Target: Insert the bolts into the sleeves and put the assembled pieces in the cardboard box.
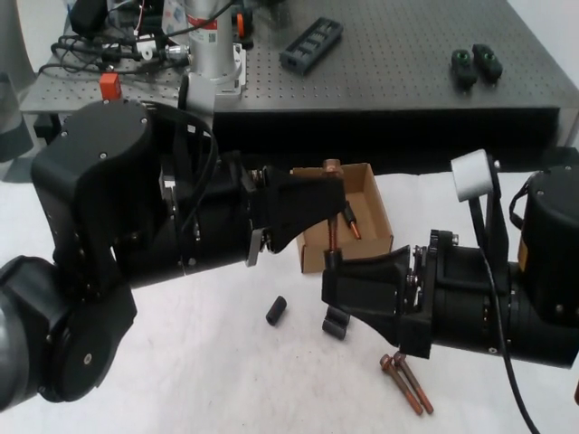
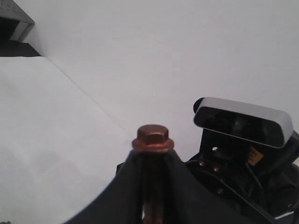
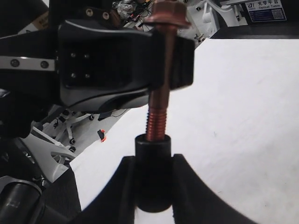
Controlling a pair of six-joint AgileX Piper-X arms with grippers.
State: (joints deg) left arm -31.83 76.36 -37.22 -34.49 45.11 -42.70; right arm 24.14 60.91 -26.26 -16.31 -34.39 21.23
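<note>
My left gripper (image 1: 331, 194) is shut on a copper bolt (image 1: 333, 212), held upright with its hex head (image 2: 152, 138) on top. My right gripper (image 1: 333, 267) is shut on a black sleeve (image 3: 153, 172) directly beneath it. The bolt's threaded tip (image 3: 156, 125) sits in the mouth of the sleeve. Both grippers meet just in front of the open cardboard box (image 1: 373, 237), which holds one assembled piece (image 1: 351, 223). Loose black sleeves lie on the white cloth, one (image 1: 276, 310) apart and a pair (image 1: 336, 323) under my right gripper. Two spare bolts (image 1: 407, 383) lie near the front.
A dark perforated bench (image 1: 380, 63) stands behind the white cloth, with a black slotted block (image 1: 311, 42), two black clamps (image 1: 476, 65), cables and a metal post (image 1: 210, 45) on it. The right arm's wrist camera (image 2: 243, 122) faces my left gripper.
</note>
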